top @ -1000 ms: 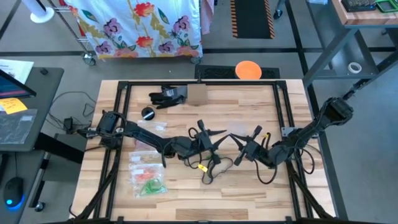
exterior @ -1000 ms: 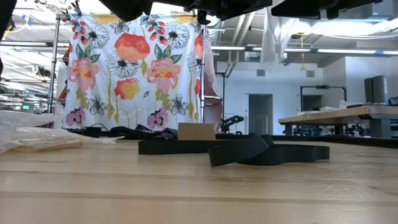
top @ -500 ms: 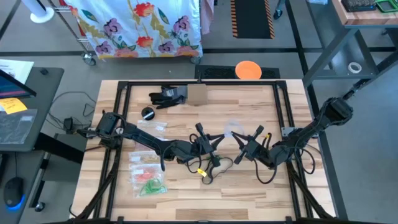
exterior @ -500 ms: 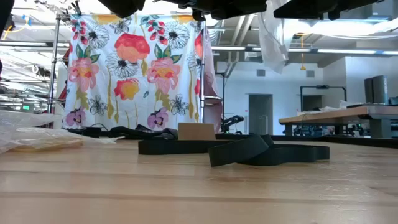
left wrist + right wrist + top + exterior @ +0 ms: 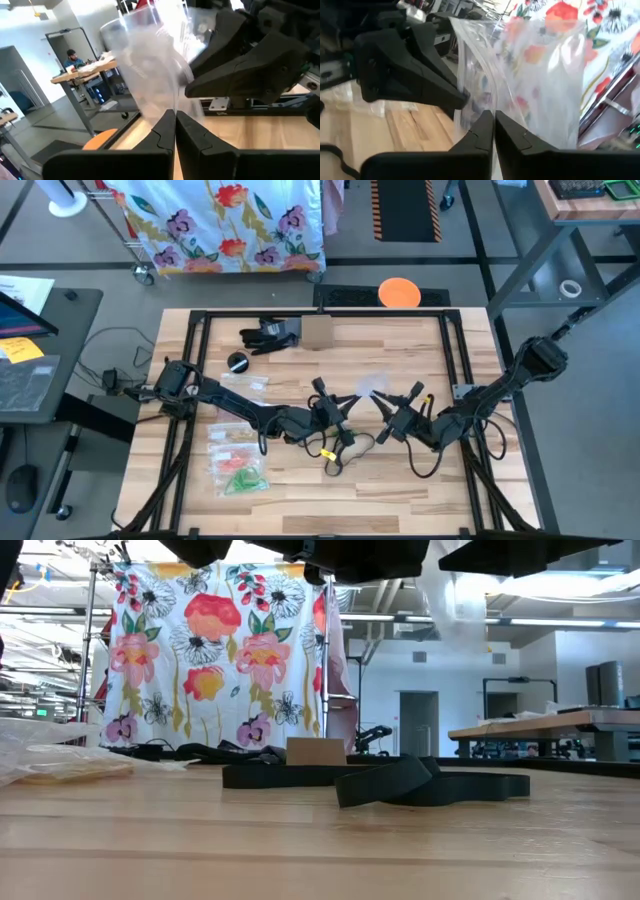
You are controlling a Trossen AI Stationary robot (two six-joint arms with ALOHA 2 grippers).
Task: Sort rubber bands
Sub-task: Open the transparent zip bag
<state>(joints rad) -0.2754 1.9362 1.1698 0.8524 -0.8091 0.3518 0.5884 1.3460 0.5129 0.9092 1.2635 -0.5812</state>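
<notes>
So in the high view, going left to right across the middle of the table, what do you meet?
Filled bags of rubber bands → left gripper → clear zip bag, pinched by both grippers → right gripper.

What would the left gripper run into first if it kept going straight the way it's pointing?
The left gripper pinches a clear bag. Straight past its fingertips that bag comes first, then the right gripper facing it from the other side. Depth between them is hard to judge.
</notes>
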